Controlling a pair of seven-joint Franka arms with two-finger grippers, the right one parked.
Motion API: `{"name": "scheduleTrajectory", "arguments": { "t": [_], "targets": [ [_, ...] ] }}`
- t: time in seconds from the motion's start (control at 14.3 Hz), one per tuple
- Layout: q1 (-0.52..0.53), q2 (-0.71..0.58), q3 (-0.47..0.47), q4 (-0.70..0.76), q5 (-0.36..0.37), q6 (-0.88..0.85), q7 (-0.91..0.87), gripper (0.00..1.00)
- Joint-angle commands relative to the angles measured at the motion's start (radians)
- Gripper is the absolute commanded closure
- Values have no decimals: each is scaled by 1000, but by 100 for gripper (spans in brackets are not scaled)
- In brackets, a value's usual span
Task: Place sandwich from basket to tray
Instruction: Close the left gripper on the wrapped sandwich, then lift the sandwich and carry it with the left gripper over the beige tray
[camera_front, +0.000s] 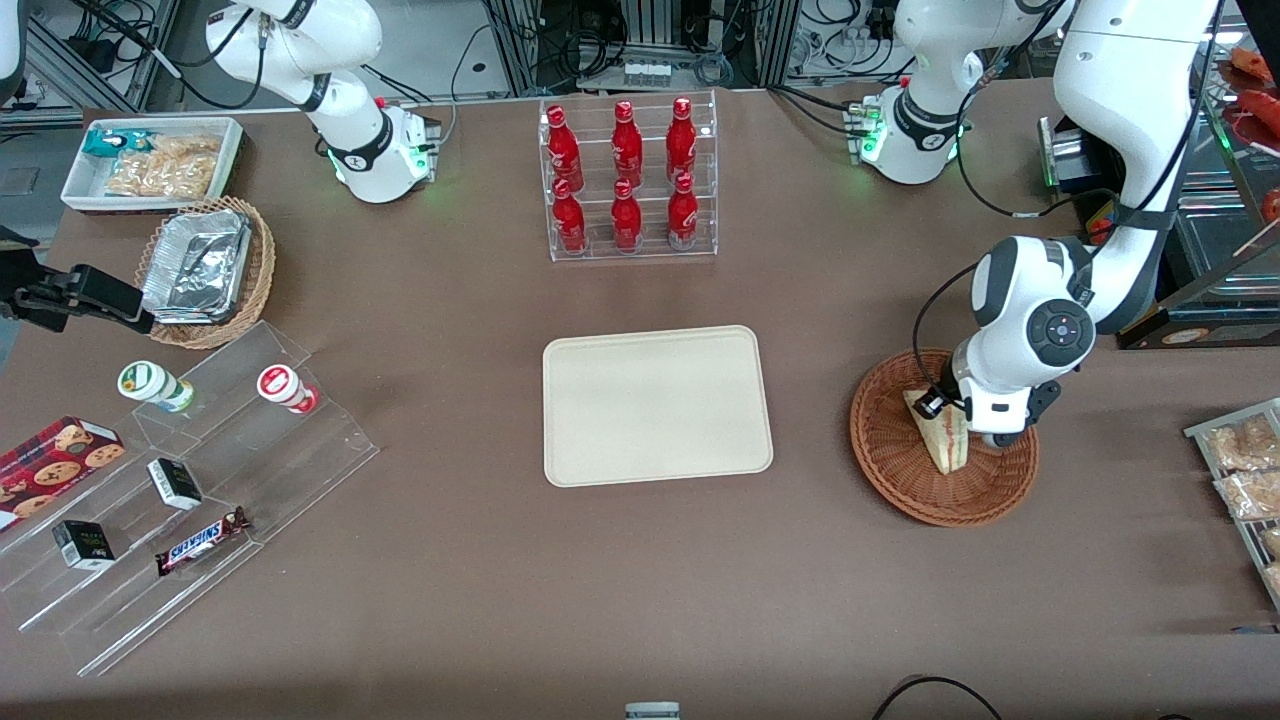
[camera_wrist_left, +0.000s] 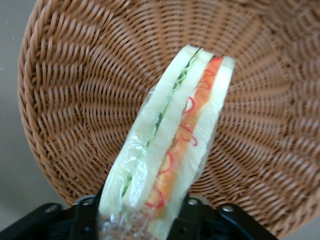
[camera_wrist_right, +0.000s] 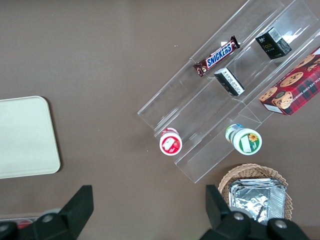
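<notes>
The sandwich (camera_front: 945, 441), a wedge of pale bread with red and green filling in clear wrap, is in the round reddish-brown wicker basket (camera_front: 897, 470) toward the working arm's end of the table. My left gripper (camera_front: 962, 430) is down in the basket, its black fingers (camera_wrist_left: 192, 216) pressed against both sides of the sandwich (camera_wrist_left: 175, 140). The basket's weave (camera_wrist_left: 75, 100) lies under it in the left wrist view. The cream tray (camera_front: 655, 405) lies flat in the middle of the table, with nothing on it; its corner also shows in the right wrist view (camera_wrist_right: 25, 135).
A clear rack of red bottles (camera_front: 628, 180) stands farther from the front camera than the tray. A tan basket with foil trays (camera_front: 205, 270), a white snack bin (camera_front: 152, 163) and acrylic steps with snacks (camera_front: 190, 480) lie toward the parked arm's end. Bagged snacks (camera_front: 1245, 470) lie beside the basket.
</notes>
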Motion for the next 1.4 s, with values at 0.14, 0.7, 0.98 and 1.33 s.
{"name": "scheduleTrajectory", "arguments": {
  "t": [0.14,0.7,0.98,1.33],
  "targets": [
    [-1,-30,-11,105,15,-87,125,94],
    [-166,-24,-92,201,20,-112,150,92],
    [-341,89,-91,303,50,-112,59,92],
    [-518,267,-37,504,121,-112,-181,91]
  ]
}}
